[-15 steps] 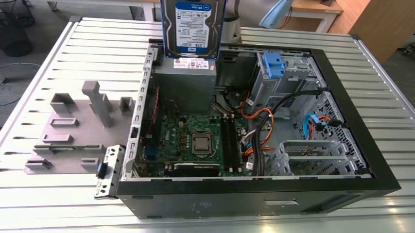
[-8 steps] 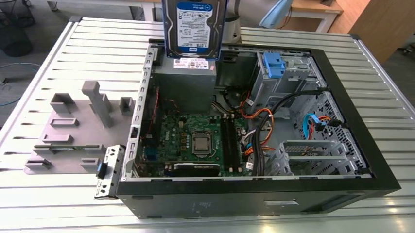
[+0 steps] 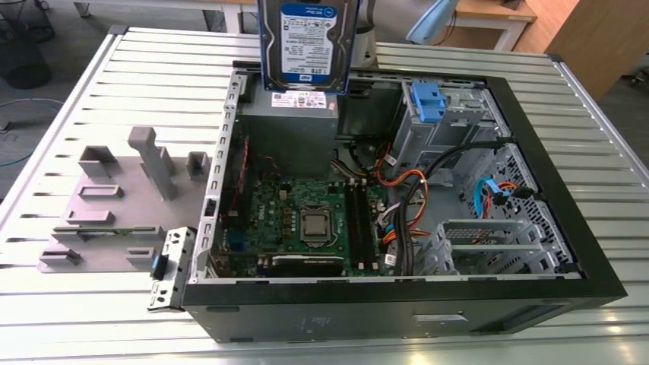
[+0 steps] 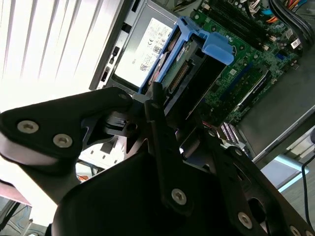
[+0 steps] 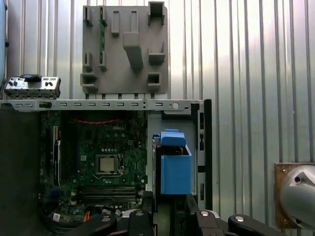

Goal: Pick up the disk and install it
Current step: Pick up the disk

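Gripper (image 4: 179,118) is clamping the disk (image 3: 304,42), hanging it upright over the open computer case (image 3: 385,308) (label showing), seemingly to suit a vertical slot.

The disk (image 3: 304,42) is silver, with a blue-and-white label and a blue frame. The pincer (image 5: 170,209) is black with silver screw heads. The case (image 3: 406,323) is black and its board (image 3: 304,220) is green. The supply box (image 3: 289,125) is grey with a white sticker. The cage (image 3: 411,133) is grey with a blue clip (image 3: 426,99). The cables (image 3: 397,181) are orange, black and blue. The surface (image 3: 81,319) is pale and striped with ridges. The tray (image 3: 112,213) is plain grey.
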Controlling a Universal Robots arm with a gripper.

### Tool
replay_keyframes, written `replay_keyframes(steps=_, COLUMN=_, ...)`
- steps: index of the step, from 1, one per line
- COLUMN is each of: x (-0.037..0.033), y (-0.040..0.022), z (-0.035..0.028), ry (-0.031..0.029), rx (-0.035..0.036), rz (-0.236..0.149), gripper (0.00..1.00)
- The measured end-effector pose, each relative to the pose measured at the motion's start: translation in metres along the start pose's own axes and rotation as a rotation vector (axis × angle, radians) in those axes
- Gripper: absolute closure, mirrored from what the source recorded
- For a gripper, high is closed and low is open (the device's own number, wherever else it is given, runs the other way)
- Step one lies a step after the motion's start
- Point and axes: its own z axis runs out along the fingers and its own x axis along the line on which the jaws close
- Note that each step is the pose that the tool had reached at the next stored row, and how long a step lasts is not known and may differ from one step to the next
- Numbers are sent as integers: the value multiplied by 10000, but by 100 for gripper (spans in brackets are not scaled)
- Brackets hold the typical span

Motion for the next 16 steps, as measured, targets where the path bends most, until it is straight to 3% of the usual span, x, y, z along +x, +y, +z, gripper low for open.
replay_keyframes(steps=16, x=-2, y=-80, z=-2, ry=-1, rx=0, rz=-1, gripper=65)
